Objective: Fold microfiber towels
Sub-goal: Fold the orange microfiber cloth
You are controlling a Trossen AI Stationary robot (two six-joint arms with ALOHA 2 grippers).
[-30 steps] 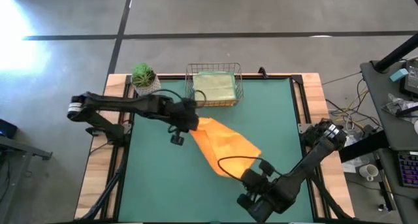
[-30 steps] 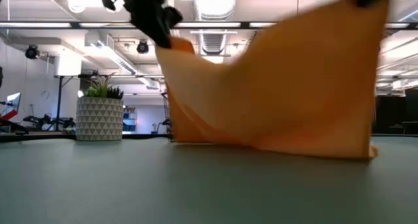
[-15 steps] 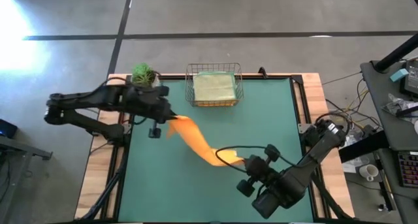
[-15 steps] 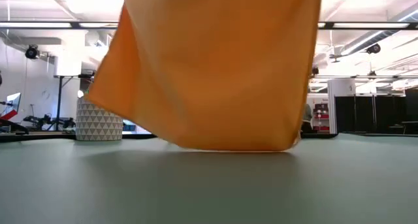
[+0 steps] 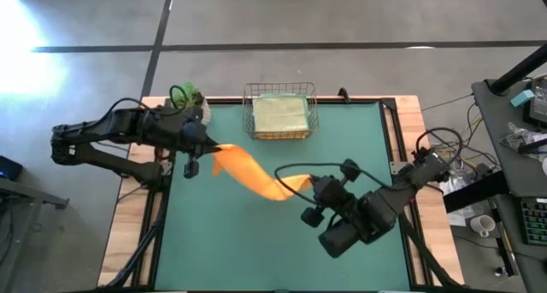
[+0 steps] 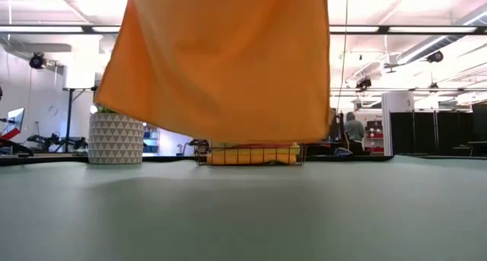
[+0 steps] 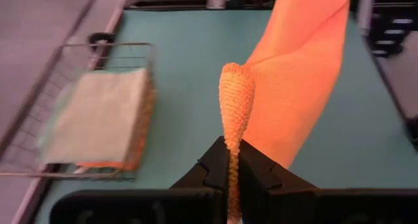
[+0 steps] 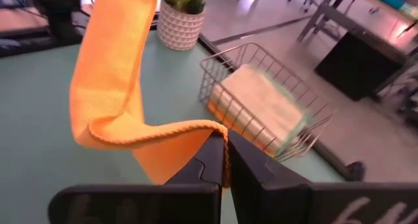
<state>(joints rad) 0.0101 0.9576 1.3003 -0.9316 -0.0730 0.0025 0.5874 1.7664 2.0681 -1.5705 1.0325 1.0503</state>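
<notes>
Midway: held soft orange microfiber towel (image 5: 248,172) aloft, unfolded, pinched by left gripper (image 5: 205,147) and right gripper (image 5: 309,184); folding remained.

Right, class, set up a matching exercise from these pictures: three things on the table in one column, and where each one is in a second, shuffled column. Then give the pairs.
Things
1. orange towel
2. sage green towel
3. potted plant

Places
A. at the table's far left corner
B. on top of the stack in the wire basket
C. hanging clear of the table, stretched between the left gripper and the right gripper

Pairs: 1-C, 2-B, 3-A
</notes>
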